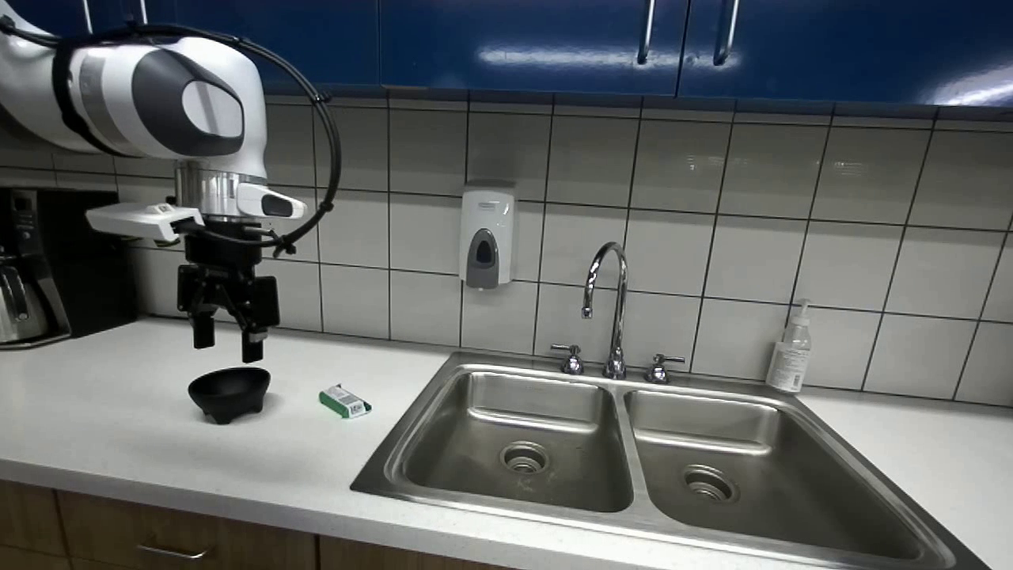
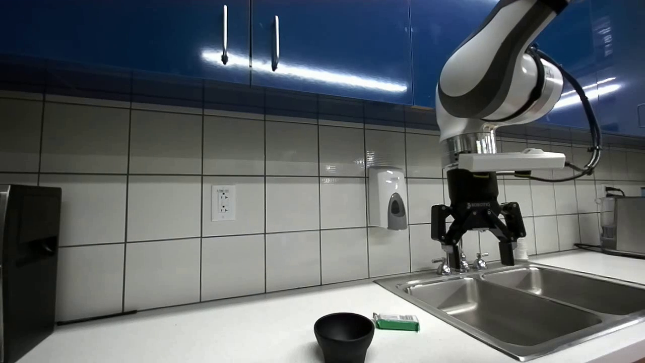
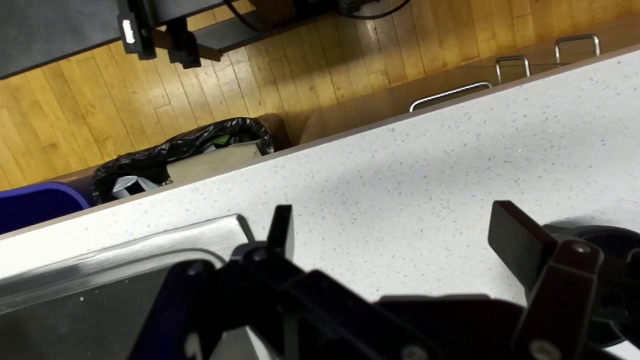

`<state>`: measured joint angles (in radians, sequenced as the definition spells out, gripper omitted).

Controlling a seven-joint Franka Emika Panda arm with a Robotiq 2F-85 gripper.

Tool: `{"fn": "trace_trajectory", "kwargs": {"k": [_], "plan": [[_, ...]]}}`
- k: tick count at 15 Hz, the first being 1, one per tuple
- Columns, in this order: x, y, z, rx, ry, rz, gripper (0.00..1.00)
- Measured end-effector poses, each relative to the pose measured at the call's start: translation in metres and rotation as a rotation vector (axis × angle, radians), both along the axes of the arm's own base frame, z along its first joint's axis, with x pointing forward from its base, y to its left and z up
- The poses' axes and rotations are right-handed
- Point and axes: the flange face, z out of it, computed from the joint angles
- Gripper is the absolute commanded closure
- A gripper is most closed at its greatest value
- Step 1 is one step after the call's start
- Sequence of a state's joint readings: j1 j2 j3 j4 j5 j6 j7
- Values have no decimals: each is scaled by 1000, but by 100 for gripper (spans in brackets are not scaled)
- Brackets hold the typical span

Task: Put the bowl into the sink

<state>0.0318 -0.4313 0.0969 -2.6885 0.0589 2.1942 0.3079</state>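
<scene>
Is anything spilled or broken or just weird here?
I see nothing spilled or broken. The bowl sits upright. Only the green-and-white packet seems a bit out of place, lying loose on the counter between bowl and sink.

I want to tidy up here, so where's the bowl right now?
In both exterior views, the bowl stands on the counter, left of the green packet and the sink.

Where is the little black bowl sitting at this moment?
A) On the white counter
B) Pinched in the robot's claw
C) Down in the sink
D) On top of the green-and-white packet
A: in both exterior views the black bowl rests on the white counter, outside the sink, and the open gripper holds nothing.
</scene>
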Motion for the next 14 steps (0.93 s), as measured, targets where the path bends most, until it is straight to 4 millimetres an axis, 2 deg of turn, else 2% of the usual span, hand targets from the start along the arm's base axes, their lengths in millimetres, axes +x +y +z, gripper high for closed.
{"fn": "trace_trajectory", "kwargs": {"k": [6,10,14], "plan": [[2,50,-15,31,-26,-45,0],[13,71,-26,40,-77,-90,0],[33,87,-36,54,-106,-127,0]]}}
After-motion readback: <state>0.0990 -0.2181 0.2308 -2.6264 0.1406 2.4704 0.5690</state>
